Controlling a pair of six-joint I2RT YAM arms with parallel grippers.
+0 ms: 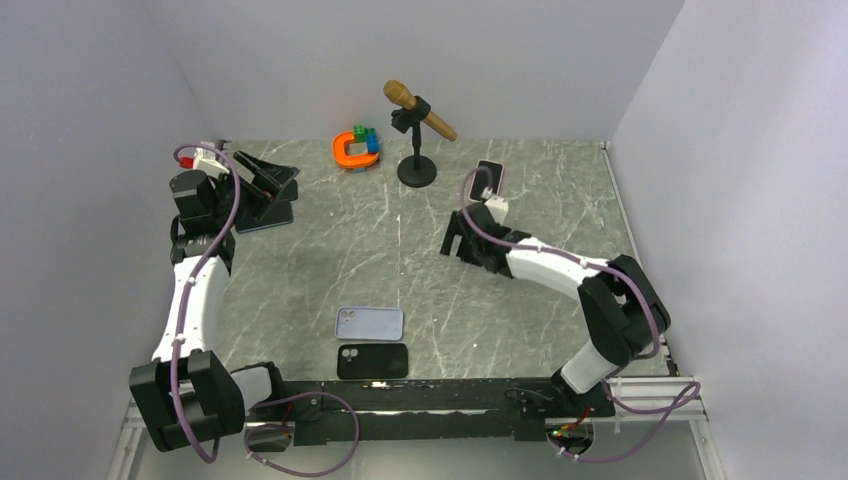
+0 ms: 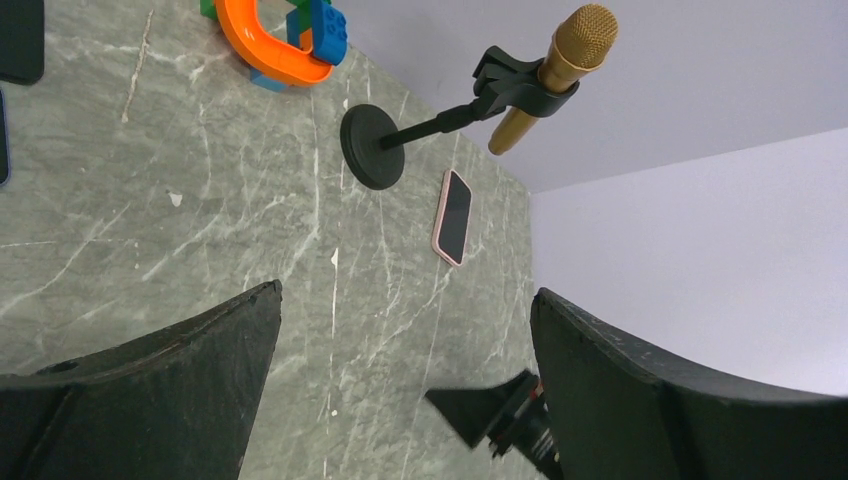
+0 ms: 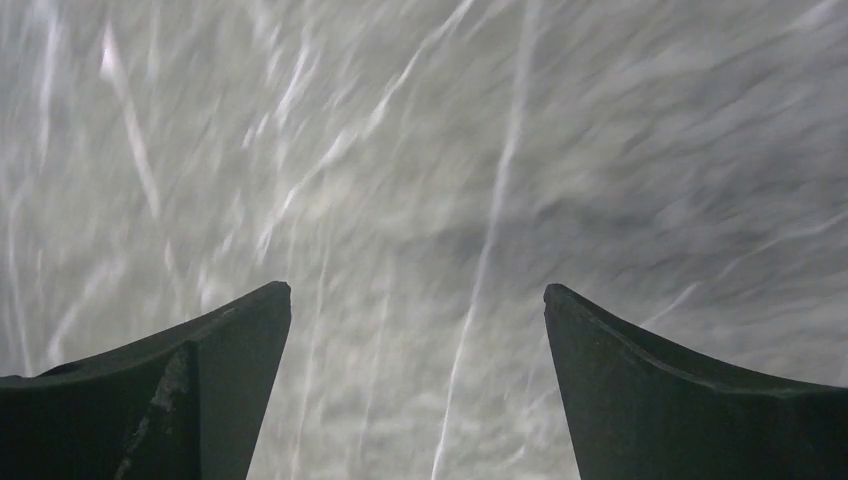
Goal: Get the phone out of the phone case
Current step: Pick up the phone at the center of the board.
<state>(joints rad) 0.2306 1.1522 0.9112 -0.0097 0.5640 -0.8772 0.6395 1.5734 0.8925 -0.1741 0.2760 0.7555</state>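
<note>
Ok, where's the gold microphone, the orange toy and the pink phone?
gold microphone (image 2: 584,30), left wrist view, on its mesh head.
orange toy (image 1: 342,153), top view, on its curve.
pink phone (image 2: 455,214), left wrist view, on its dark screen.

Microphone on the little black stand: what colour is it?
The stick-shaped microphone is gold all over. The left wrist view shows it best.

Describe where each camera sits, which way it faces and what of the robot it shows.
Top external: above, behind the bases, looking down on table, left arm, right arm.
Left wrist: far left, facing across to the microphone; open left gripper in view.
Right wrist: facing down at blurred table; open right gripper in view.
Shared: top and left wrist both show the microphone and pink-cased phone.
</note>
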